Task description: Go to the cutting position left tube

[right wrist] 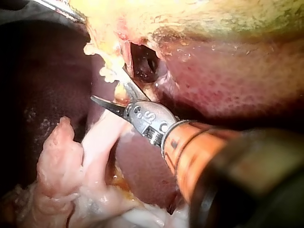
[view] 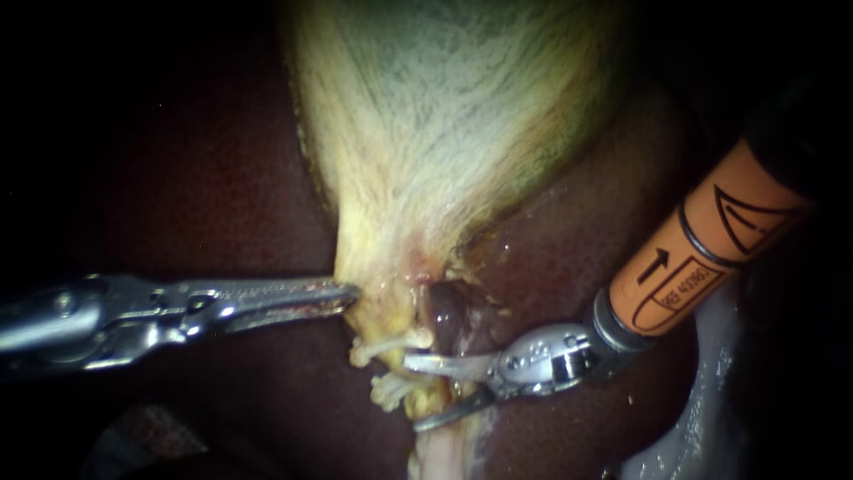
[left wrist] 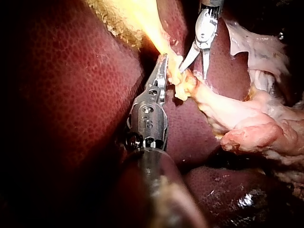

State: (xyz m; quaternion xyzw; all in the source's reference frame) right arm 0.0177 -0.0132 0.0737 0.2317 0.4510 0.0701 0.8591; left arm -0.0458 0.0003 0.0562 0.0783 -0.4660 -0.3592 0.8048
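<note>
Below, mottled liver [view: 222, 178] lies under gallbladder [view: 444, 116] and right instrument [view: 413, 393].

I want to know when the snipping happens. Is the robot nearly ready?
Done: white clips sit on the tube, and the left instrument grips the gallbladder. In hand: the right instrument, jaws open, straddles the tube. Left: the tube is uncut; probably only a small final settling.

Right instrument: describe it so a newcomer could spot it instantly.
Find the pale gallbladder and follow it down to its narrow neck. Just below, the right instrument spreads open blades around the tube. Unlike the all-metal left instrument, its shaft is orange.
</note>
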